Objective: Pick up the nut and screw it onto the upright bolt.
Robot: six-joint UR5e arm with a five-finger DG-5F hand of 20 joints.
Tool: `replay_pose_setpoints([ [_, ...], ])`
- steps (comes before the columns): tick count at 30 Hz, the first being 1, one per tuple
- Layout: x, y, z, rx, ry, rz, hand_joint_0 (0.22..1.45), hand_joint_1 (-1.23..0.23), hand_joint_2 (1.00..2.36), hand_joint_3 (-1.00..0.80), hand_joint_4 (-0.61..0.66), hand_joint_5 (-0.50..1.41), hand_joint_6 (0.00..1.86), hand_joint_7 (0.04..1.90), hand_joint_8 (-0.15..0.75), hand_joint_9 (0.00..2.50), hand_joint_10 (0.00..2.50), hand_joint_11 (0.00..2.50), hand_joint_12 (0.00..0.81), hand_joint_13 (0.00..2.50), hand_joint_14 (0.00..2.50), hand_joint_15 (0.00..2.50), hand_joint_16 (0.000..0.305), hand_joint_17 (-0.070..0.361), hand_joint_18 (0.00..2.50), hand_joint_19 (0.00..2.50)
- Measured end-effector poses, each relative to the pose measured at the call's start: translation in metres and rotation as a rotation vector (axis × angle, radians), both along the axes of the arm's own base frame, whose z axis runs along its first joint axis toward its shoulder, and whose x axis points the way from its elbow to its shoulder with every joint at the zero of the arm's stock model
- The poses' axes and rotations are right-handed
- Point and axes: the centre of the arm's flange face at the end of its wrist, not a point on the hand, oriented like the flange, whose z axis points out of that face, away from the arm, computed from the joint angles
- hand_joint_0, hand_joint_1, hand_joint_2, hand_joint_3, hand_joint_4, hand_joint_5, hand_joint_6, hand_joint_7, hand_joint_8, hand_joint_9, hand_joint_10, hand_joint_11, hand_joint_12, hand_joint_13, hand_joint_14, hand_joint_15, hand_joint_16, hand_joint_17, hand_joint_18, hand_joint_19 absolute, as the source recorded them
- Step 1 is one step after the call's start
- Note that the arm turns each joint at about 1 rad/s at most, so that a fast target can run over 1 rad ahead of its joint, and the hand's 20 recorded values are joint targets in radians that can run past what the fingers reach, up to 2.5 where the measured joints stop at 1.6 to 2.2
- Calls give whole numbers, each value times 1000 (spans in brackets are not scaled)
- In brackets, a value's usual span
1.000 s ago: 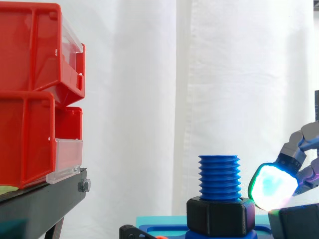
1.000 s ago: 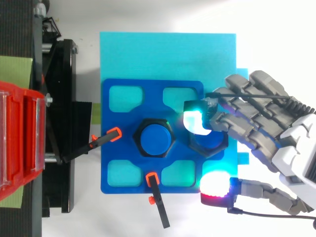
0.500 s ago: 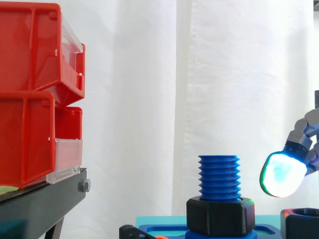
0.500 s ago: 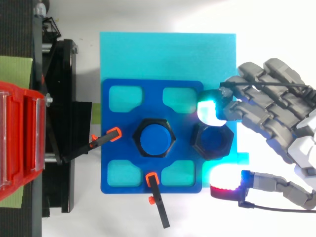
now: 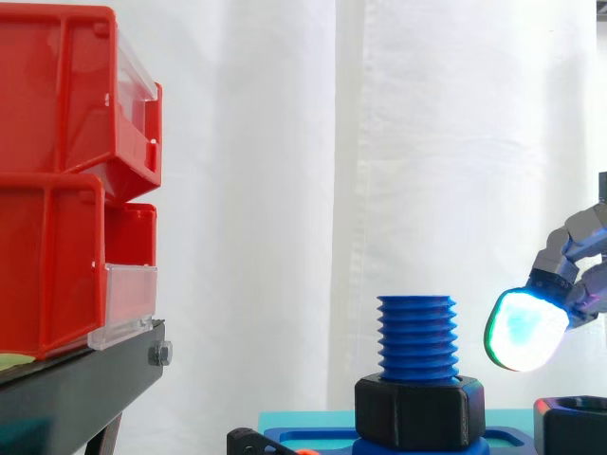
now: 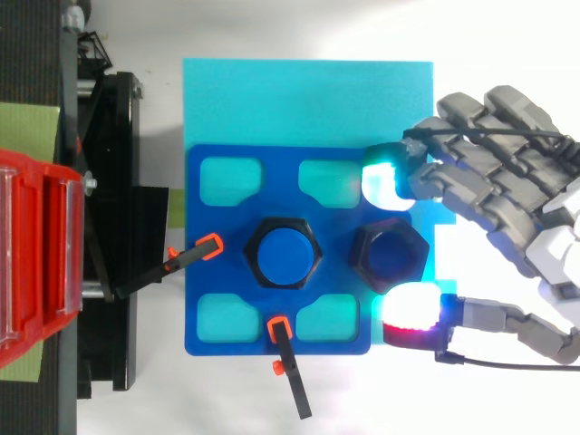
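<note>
One loose black nut is sitting just under our hand, whose fingers are hanging spread, holding nothing; we are judging it light, rigid, slightly slick, best pinched across two opposite flats.

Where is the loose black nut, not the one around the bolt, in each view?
Side view: loose nut in the bottom right corner.
Top view: loose nut on the blue plate, right of centre.
Shared landmark: the blue bolt, just left of it in both.
</note>
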Motion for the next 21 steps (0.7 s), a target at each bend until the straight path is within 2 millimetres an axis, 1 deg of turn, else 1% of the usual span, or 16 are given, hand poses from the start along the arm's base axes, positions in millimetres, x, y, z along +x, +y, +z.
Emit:
replay_pose_setpoints([
  [3, 0, -1, 0, -1, 1, 4, 354, -644, 1000, -500, 226, -268, 502, 730, 347, 321, 1, 0, 474, 228, 0, 0, 75, 168, 309, 0],
  [8, 1, -1, 0, -6, 3, 5, 323, -638, 1000, -500, 236, -270, 502, 732, 356, 306, 0, 5, 489, 205, 0, 0, 78, 175, 298, 0],
  [10, 1, -1, 0, -8, 3, 5, 308, -710, 1000, -500, 234, -274, 502, 733, 354, 280, 0, 11, 489, 183, 0, 0, 79, 177, 276, 0],
  [11, 1, 0, 0, -8, 3, 5, 308, -709, 1000, -500, 233, -275, 501, 730, 352, 274, 0, 8, 489, 182, 0, 0, 79, 177, 276, 0],
  [15, 1, 0, 0, -9, 1, 5, 296, -827, 1000, -500, 228, -285, 501, 706, 347, 242, 0, 10, 488, 150, 0, 0, 79, 178, 245, 0],
  [16, 1, 0, 0, -9, 1, 5, 294, -793, 1000, -500, 214, -297, 502, 727, 334, 172, 0, 55, 480, 82, 0, 0, 78, 175, 153, 20],
  [17, 1, 0, 0, -9, 1, 4, 287, -843, 1000, -500, 226, -289, 501, 704, 344, 220, 0, 19, 488, 130, 0, 0, 79, 178, 226, 0],
  [18, 1, 0, 0, -8, 0, 4, 285, -820, 1000, -500, 214, -300, 501, 718, 332, 159, 0, 46, 482, 79, 0, 0, 79, 177, 150, 14],
  [21, 1, 0, 0, -9, 1, 4, 276, -823, 1000, -500, 215, -300, 501, 708, 337, 137, 0, 44, 484, 60, 0, 0, 79, 179, 142, 0],
])
